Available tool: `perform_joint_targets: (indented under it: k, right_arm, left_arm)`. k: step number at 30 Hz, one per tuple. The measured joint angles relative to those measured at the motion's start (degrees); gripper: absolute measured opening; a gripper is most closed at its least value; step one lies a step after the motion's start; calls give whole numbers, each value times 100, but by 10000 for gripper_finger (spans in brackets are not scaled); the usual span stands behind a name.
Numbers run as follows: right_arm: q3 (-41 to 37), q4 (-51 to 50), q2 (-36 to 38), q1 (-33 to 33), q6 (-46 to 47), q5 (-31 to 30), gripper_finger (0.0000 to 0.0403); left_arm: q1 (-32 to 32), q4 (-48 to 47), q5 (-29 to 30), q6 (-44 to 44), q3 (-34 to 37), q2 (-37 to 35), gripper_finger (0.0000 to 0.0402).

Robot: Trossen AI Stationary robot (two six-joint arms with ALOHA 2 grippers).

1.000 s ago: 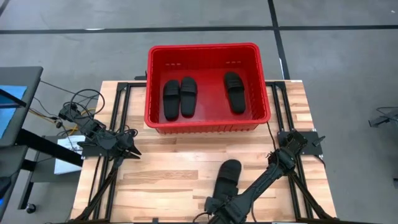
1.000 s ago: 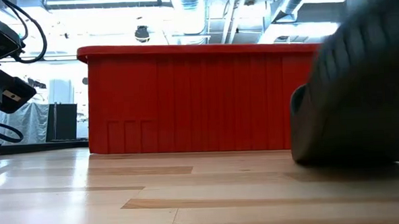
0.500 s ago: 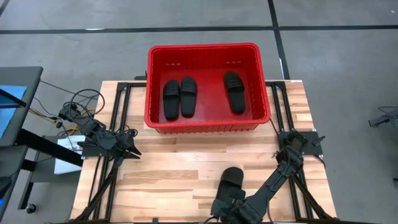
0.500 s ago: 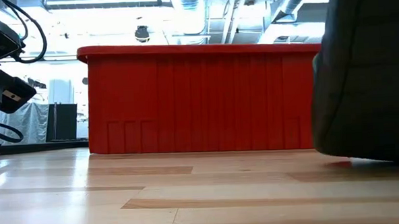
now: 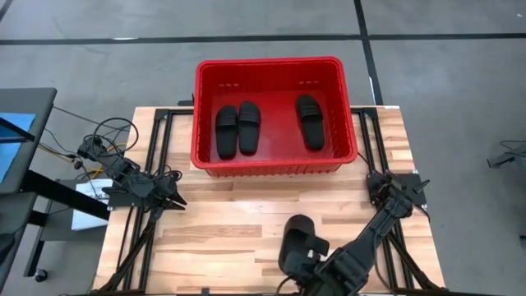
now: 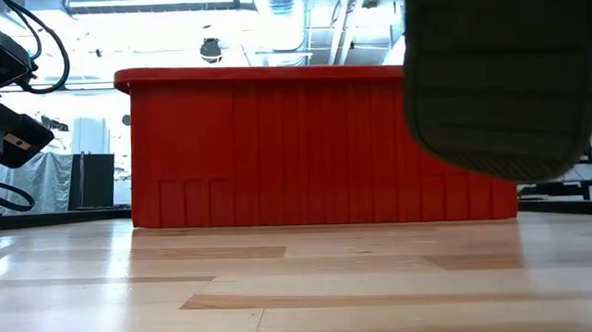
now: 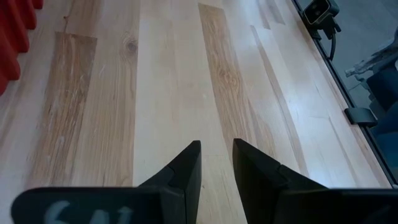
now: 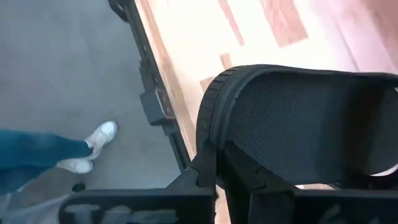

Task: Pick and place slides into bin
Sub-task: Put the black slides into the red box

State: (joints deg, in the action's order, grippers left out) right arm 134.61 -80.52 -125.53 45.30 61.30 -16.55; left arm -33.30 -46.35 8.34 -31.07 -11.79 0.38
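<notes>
The left tool (image 5: 176, 201) rests low over the worktop (image 5: 230, 222), off the bin's (image 5: 274, 64) left front corner and well apart from it. In the left wrist view its two fingers (image 7: 186, 168) stand slightly apart with bare wood showing between them, holding nothing.

Inside the bin, three slides lie flat on the floor. Two (image 5: 227, 131) (image 5: 249, 127) sit side by side in the left half, touching or nearly so, long axes running front to back of the bin. The third (image 5: 309, 122) lies alone in the right half, well apart from the pair, its long axis also roughly front to back, slightly slanted.

The fourth slide (image 5: 297, 240) is in front of the bin, near the worktop's front edge and right of centre. The right tool (image 5: 306, 261) is clamped on its rear end; the right wrist view shows the fingers (image 8: 208, 177) gripping the edge of the sole (image 8: 298, 118). The low view shows this slide (image 6: 502, 72) raised clear of the worktop, its ridged underside facing the camera. Its long axis points roughly toward the bin.

Beyond the worktop edge, the right wrist view shows a person's leg (image 8: 37, 158) and white shoe (image 8: 102, 132) on the floor.
</notes>
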Motion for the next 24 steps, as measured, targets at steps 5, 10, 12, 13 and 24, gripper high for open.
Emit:
perform_joint_targets:
  k: [5,10,12,13,24]
  right_arm:
    - [0,269,252,0,-259,-153,0]
    - [2,667,463,0,-648,-198,0]
    - [2,713,526,-11,-768,-200,0]
    - [2,719,551,-18,-824,-200,0]
    - [35,1389,976,-103,-1756,-480,0]
  left_arm:
    - [2,0,0,-1,0,0,81]
    - [2,0,0,0,0,0,81]
    - [1,0,0,0,0,0,81]
    - [1,0,0,0,0,0,81]
    - [2,0,0,0,0,0,81]
